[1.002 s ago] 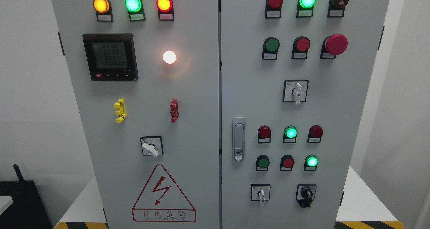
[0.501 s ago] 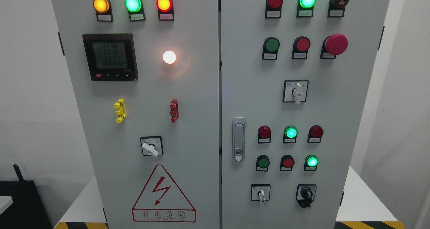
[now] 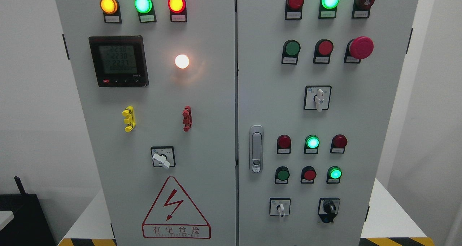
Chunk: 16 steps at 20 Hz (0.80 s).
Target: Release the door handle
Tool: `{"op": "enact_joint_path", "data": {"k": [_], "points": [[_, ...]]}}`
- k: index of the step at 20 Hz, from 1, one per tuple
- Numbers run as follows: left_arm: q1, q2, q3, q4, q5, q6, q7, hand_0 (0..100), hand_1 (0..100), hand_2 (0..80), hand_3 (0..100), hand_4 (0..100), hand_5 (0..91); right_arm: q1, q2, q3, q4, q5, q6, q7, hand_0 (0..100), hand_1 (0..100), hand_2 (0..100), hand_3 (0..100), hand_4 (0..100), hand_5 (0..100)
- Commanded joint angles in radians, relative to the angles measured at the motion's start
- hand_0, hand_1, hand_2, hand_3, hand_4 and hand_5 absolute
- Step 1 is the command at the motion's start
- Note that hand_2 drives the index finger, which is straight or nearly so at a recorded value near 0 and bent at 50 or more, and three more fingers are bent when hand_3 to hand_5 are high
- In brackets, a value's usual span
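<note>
Cabinet (image 3: 202, 94): a tall grey electrical cabinet fills the view, both doors shut and flush along the centre seam, so nothing hangs ajar.
Right door (image 3: 361, 130): carries the door handle and most of the buttons and lamps, several lit green.
Left door (image 3: 209, 148): holds the meter display (image 3: 118, 61), a glowing white lamp (image 3: 182, 61) and the red warning triangle (image 3: 175, 209) low down.
Door handle (image 3: 256, 149): a slim metal latch at the right door's inner edge, just beside the seam, lying flat in its recess with nothing touching it (I judge the release not yet done).
Robot hands: neither shows from where I stand, so I cannot tell how their fingers are set.
In the way: nothing stands before the handle; a selector switch (image 3: 280, 209) sits below it, clear of it.
</note>
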Motion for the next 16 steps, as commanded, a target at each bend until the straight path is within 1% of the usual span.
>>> {"op": "enact_joint_path", "data": {"k": [1, 7, 9, 10, 11, 12, 13, 14, 15, 16], "points": [[0.000, 0.000, 0.011, 0.017, 0.000, 0.001, -0.001, 12, 39, 0.0, 0, 0, 0.0, 0.003, 0.000, 0.025, -0.008, 0.001, -0.001, 0.005, 44, 12, 0, 0, 0, 0], [0.000, 0.000, 0.011, 0.017, 0.000, 0.001, -0.001, 12, 39, 0.0, 0, 0, 0.0, 0.004, -0.005, 0.030, -0.025, 0.013, -0.001, 0.008, 43, 13, 0, 0, 0, 0], [0.000, 0.000, 0.011, 0.017, 0.000, 0.001, -0.001, 12, 39, 0.0, 0, 0, 0.0, 0.004, -0.008, 0.031, -0.043, 0.078, -0.004, 0.004, 42, 13, 0, 0, 0, 0], [0.000, 0.000, 0.011, 0.017, 0.000, 0.001, -0.001, 12, 39, 0.0, 0, 0, 0.0, 0.004, -0.008, 0.030, -0.046, 0.156, -0.010, -0.004, 41, 14, 0, 0, 0, 0], [0.000, 0.000, 0.011, 0.017, 0.000, 0.001, -0.001, 12, 39, 0.0, 0, 0, 0.0, 0.001, -0.005, 0.028, -0.048, 0.245, -0.026, -0.031, 40, 15, 0, 0, 0, 0], [0.000, 0.000, 0.011, 0.017, 0.000, 0.001, -0.001, 12, 39, 0.0, 0, 0, 0.0, -0.004, -0.005, 0.028, -0.046, 0.320, -0.046, -0.070, 40, 16, 0, 0, 0, 0], [0.000, 0.000, 0.011, 0.017, 0.000, 0.001, -0.001, 12, 39, 0.0, 0, 0, 0.0, -0.011, -0.005, 0.028, -0.046, 0.384, -0.057, -0.105, 38, 19, 0, 8, 9, 0], [0.000, 0.000, 0.011, 0.017, 0.000, 0.001, -0.001, 12, 39, 0.0, 0, 0, 0.0, -0.020, -0.005, 0.030, -0.046, 0.443, -0.059, -0.131, 37, 22, 0, 18, 22, 12], [0.000, 0.000, 0.011, 0.017, 0.000, 0.001, -0.001, 12, 39, 0.0, 0, 0, 0.0, -0.033, -0.002, 0.031, -0.046, 0.500, -0.059, -0.146, 37, 23, 0, 25, 29, 19], [0.000, 0.000, 0.011, 0.017, 0.000, 0.001, -0.001, 12, 39, 0.0, 0, 0, 0.0, -0.045, 0.000, 0.031, -0.045, 0.552, -0.057, -0.154, 37, 25, 0, 34, 36, 29]]}}
